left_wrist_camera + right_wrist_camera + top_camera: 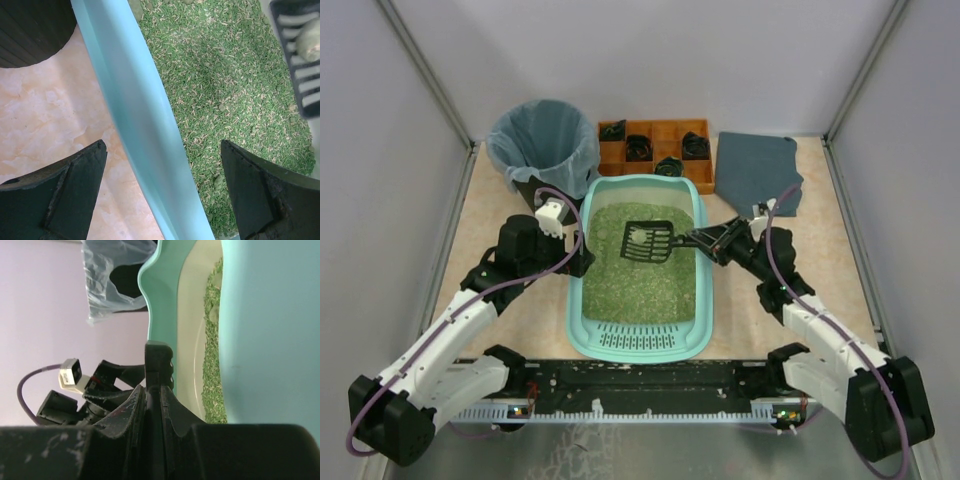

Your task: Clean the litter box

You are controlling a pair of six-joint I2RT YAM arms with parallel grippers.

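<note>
The light-teal litter box (582, 300) lies mid-table with green litter (638, 275) in it. My right gripper (706, 240) is shut on the handle of a black slotted scoop (648, 241), held over the far half of the litter with pale clumps on it. In the right wrist view the handle (159, 365) stands clamped between the fingers of the gripper (152, 400). My left gripper (582, 262) is open and straddles the box's left wall (135, 125): one finger (75, 192) is outside over the table, the other (257, 192) is over the litter. The scoop (300, 55) shows at the upper right.
A black bin with a clear bag (544, 145) stands at the back left, close to the box's far left corner. An orange compartmented tray (655, 148) sits behind the box. A dark grey mat (758, 170) lies at the back right.
</note>
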